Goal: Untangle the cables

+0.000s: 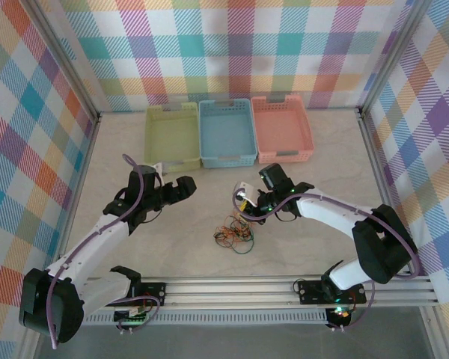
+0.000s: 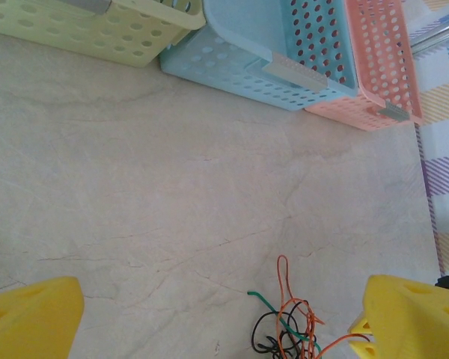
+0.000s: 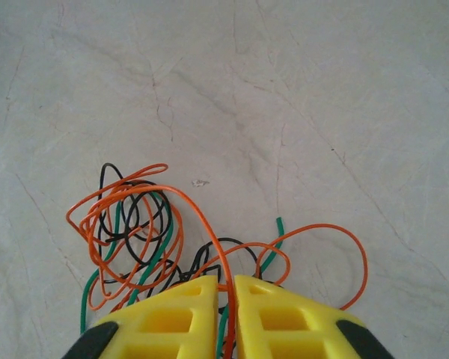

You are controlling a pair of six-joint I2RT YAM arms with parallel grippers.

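The cables (image 1: 233, 235) lie as a small tangle of orange, green and black wire on the table between the two arms. My right gripper (image 1: 243, 202) hovers over the tangle. In the right wrist view, its yellow fingers (image 3: 187, 314) are shut on an orange cable (image 3: 202, 217) that runs down through the narrow slit between them (image 3: 226, 288); the remaining loops (image 3: 131, 232) spread to both sides. My left gripper (image 1: 187, 185) is open, up and left of the tangle. The left wrist view has the wires (image 2: 292, 329) low between its wide-apart fingers (image 2: 224, 321), close to the right one.
Three perforated baskets stand side by side at the back: yellow-green (image 1: 172, 142), blue (image 1: 227, 134) and pink (image 1: 282, 129). Patterned walls and metal rails (image 1: 284, 293) enclose the marble-look table (image 1: 135, 247).
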